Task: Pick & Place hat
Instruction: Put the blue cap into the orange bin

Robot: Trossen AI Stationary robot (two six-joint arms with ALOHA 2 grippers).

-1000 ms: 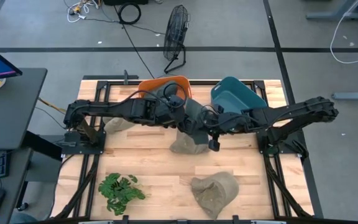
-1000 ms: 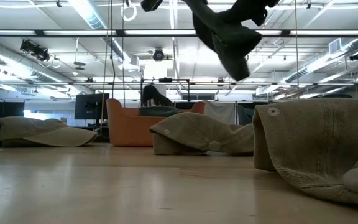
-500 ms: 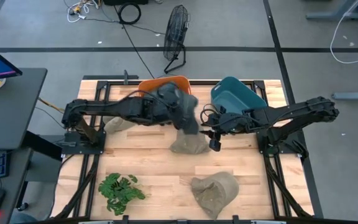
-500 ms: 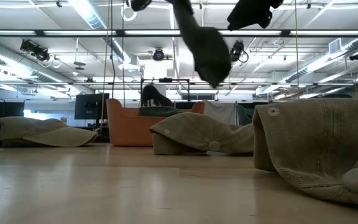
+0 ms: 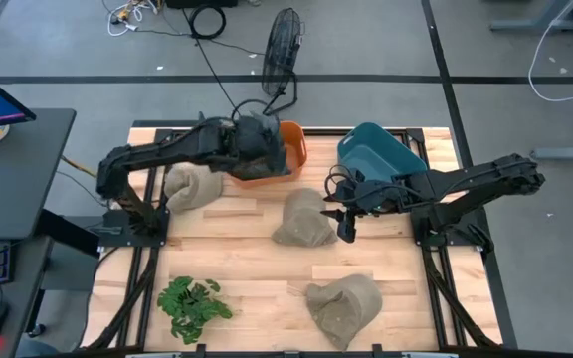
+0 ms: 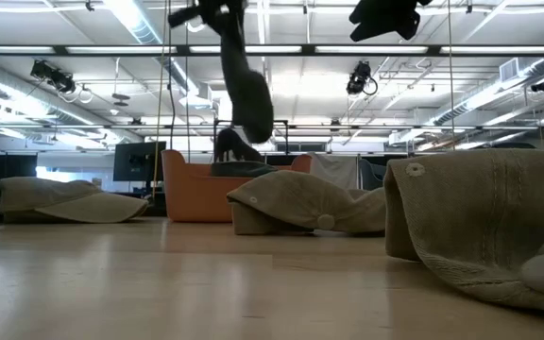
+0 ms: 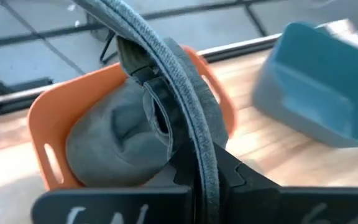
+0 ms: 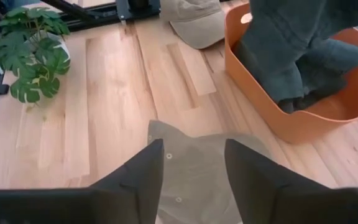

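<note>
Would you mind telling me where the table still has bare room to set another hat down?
Bare wood lies between the plant and the middle tan hat, and along the right edge beside the front tan hat. The back is crowded: orange bin, teal bin, both arms.

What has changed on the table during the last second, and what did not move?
The left gripper carried the dark grey hat from the table's middle to above the orange bin, still shut on it. The right gripper let go and opened. The three beige hats, the plant and the teal bin stayed put.
</note>
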